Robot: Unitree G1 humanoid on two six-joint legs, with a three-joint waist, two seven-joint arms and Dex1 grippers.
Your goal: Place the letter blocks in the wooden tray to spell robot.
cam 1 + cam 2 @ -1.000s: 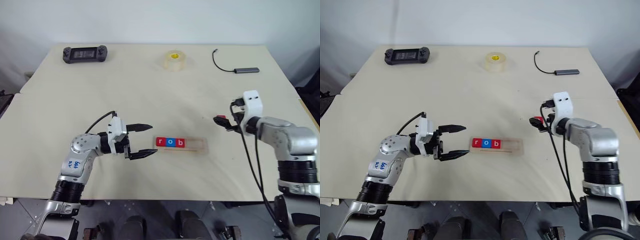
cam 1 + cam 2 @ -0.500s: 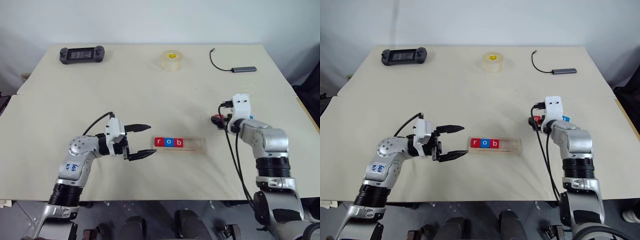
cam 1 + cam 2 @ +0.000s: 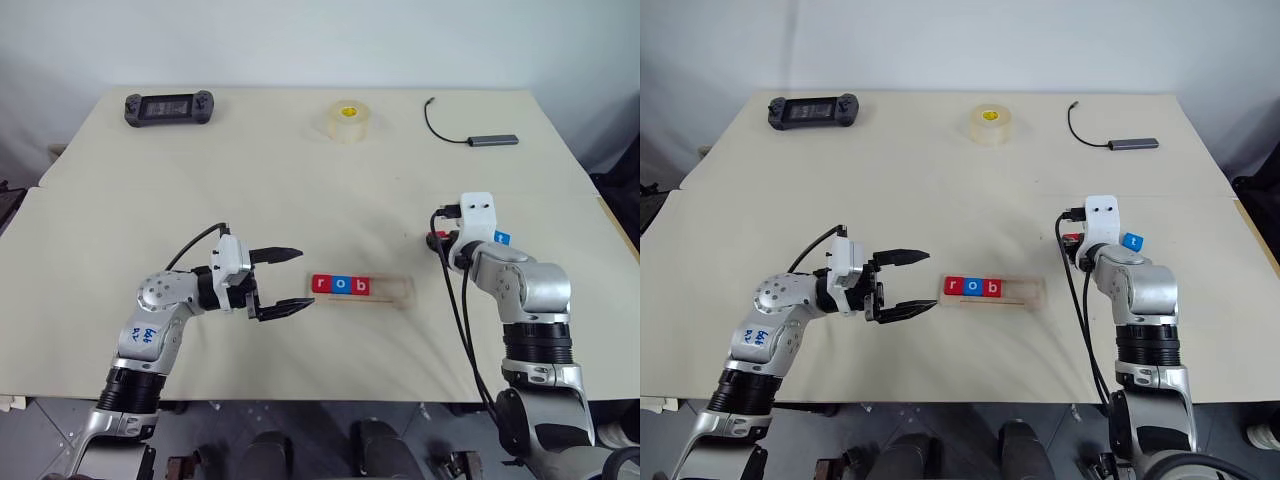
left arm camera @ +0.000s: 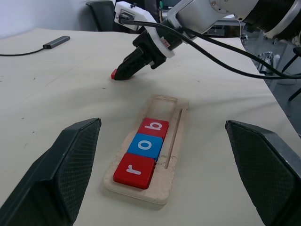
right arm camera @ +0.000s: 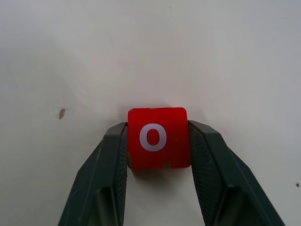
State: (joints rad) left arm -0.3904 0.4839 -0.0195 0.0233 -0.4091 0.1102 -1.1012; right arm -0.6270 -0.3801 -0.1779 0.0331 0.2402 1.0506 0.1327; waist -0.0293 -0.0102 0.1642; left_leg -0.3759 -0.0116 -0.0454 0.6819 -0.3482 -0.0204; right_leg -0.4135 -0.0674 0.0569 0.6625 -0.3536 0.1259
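Observation:
The wooden tray (image 3: 395, 290) lies mid-table with three letter blocks in its left part: a red r (image 3: 321, 284), a blue o (image 3: 340, 285) and a red b (image 3: 359, 286). Its right part is bare. My left gripper (image 3: 304, 278) hovers open just left of the tray, pointing at it. To the right of the tray my right gripper (image 5: 157, 126) is shut on a red o block (image 5: 157, 137) that rests on the table, one finger (image 5: 110, 165) against each side. A blue t block (image 3: 1131, 241) lies just right of that wrist.
Along the table's far edge are a black game controller (image 3: 168, 105), a roll of clear tape (image 3: 347, 120) and a grey USB hub with its black cable (image 3: 492, 140). A black cable hangs off my right wrist.
My right gripper's fingers have closed in on the red o block, and that arm's elbow has swung inward. The left arm has held still.

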